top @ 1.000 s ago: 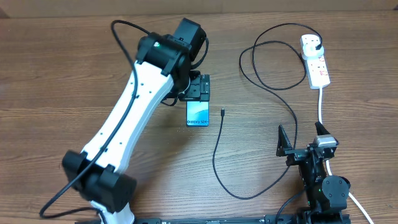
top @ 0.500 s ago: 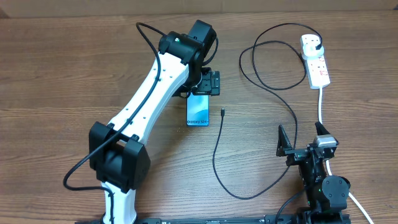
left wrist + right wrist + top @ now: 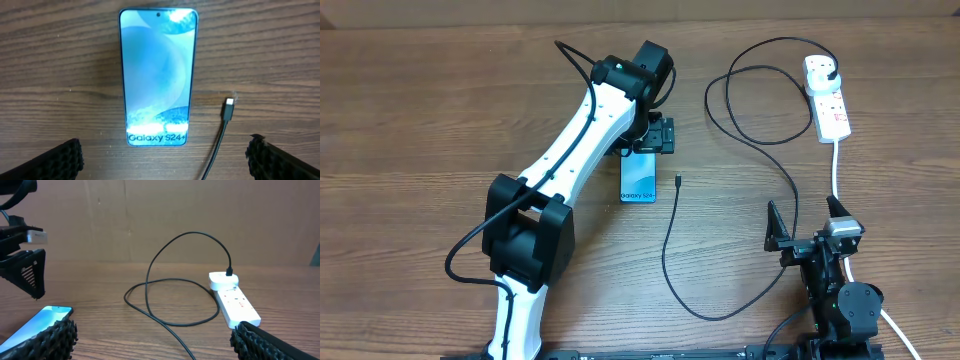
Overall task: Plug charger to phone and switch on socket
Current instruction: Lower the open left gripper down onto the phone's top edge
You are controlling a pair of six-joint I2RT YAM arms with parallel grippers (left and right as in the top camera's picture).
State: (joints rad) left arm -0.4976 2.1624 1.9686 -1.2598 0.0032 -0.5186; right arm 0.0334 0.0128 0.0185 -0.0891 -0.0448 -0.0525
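Wood-grain brown surface [image 3: 420,120] carries everything, with a plain brown wall [image 3: 150,220] behind it in the right wrist view; a thick white cord [image 3: 836,165] leaves the near end of the socket [image 3: 828,100] and runs just beside the right hand [image 3: 807,225], which sits low at the near right, jaws spread wide and holding nothing, well apart from the phone [image 3: 157,75]; from overhead the left hand [image 3: 655,137] hangs over the phone's far end and hides it, its jaws also wide apart and empty; the phone lies flat near the middle, screen up, light blue-teal in a black frame, with white "Galaxy S24+" lettering at its bottom edge; the charger [image 3: 665,250] is a thin black cable, its black plug [image 3: 831,70] seated in the socket's far outlet, looping left, then sweeping down and back up; its connector tip [image 3: 228,107] rests just right of the phone's lettered end, not touching it; the socket is white, elongated, with red marks, at the far right; count: one phone, one charger, one socket, one white cord, two arms, two hands
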